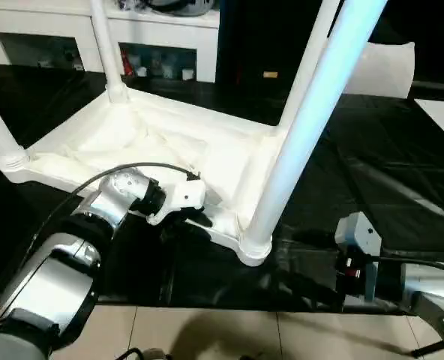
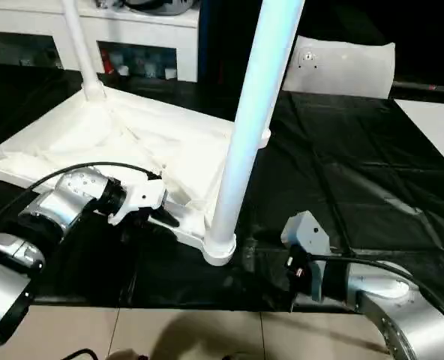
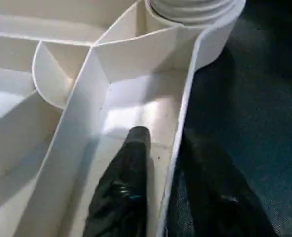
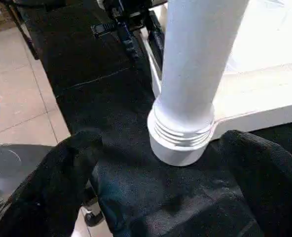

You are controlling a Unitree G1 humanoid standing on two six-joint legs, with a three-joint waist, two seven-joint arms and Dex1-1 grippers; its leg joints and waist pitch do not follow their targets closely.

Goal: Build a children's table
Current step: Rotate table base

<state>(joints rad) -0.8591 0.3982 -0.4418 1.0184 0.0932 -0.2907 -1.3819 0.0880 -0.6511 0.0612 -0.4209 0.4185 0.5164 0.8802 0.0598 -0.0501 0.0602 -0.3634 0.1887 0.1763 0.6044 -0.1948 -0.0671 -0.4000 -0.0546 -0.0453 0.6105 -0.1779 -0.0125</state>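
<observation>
The white children's table [image 1: 169, 142] lies upside down on a black-covered surface, ribbed underside up. Four legs stand in its corner sockets, and the nearest leg [image 1: 304, 127] rises from the front corner socket [image 1: 256, 247]. My left gripper [image 1: 196, 217] is at the front rim, just left of that socket. In the left wrist view it [image 3: 163, 136] straddles the rim [image 3: 183, 113], one finger [image 3: 131, 168] inside and one outside, with a small gap on the inner side. My right gripper [image 4: 170, 197] stands wide open, low on the black cover, a finger [image 4: 62, 177] on each side short of the leg's threaded base [image 4: 183, 133].
White shelving [image 1: 162, 37] runs along the back. A white panel [image 2: 342, 67] stands at the back right and a white sheet [image 1: 443, 120] lies at the right edge. The surface's front edge drops to a tiled floor [image 1: 207, 334].
</observation>
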